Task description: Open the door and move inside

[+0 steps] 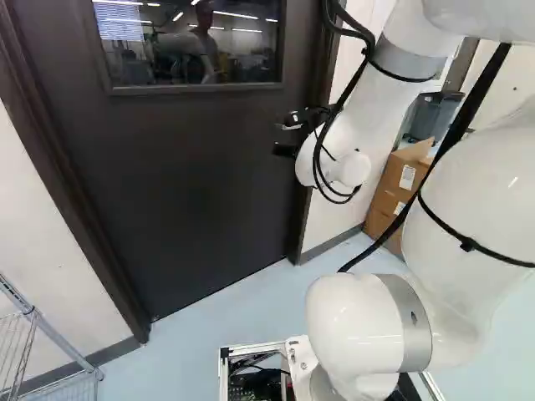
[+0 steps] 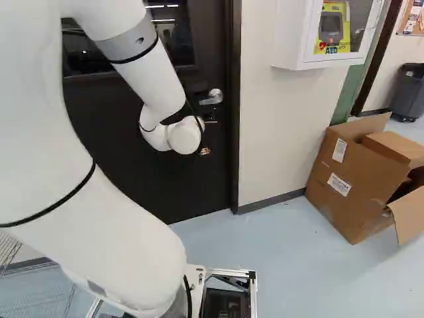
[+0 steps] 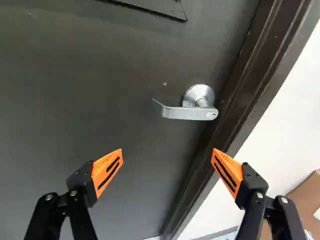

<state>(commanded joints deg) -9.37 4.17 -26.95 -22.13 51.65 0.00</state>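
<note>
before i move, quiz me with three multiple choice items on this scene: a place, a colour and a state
1. Where is the door handle?
A) Ahead of the gripper
B) On the floor
C) Behind the cardboard box

2. What colour are the gripper's pads?
A) Green
B) Orange
C) Blue

3. How does the door stand?
A) Wide open
B) Half open
C) Closed

1: A, the wrist view shows it beyond both pads.
2: B, both show orange in the wrist view.
3: C, it sits in its frame with no opening showing.
</note>
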